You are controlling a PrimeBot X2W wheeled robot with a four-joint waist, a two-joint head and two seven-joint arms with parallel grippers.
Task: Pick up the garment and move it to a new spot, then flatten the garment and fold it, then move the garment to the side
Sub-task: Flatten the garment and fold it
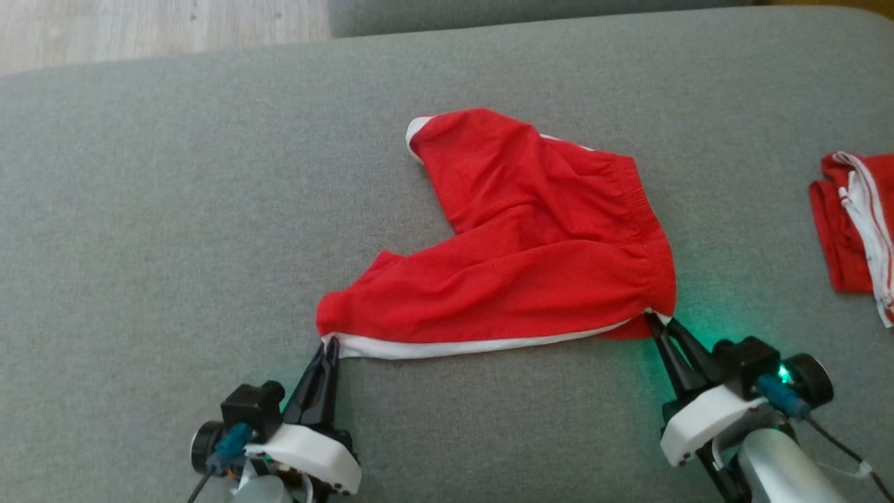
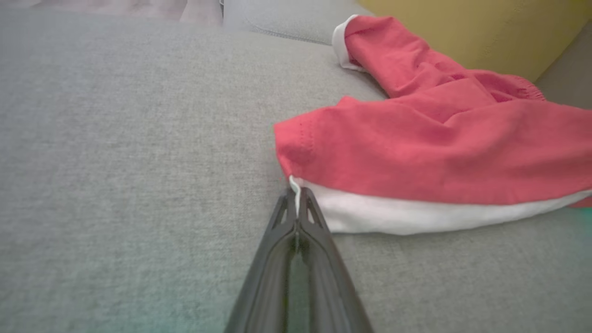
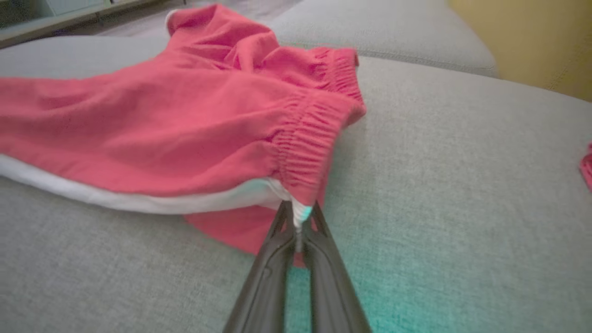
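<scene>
Centre frame: red shorts [image 1: 531, 258] on grey cushion [image 1: 174, 209]. Left claw [image 1: 330, 344] pinches white hem corner; right claw [image 1: 653, 320] pinches waistband end. Thin bites, so an uneven pull could slip a corner free.

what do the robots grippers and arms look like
Both the left gripper and right gripper have two long, tapering black fingers on a white rounded shell, with a black camera block and a blue plug on a dark cable. The right forearm is silvery; a green light glows at its wrist.
</scene>
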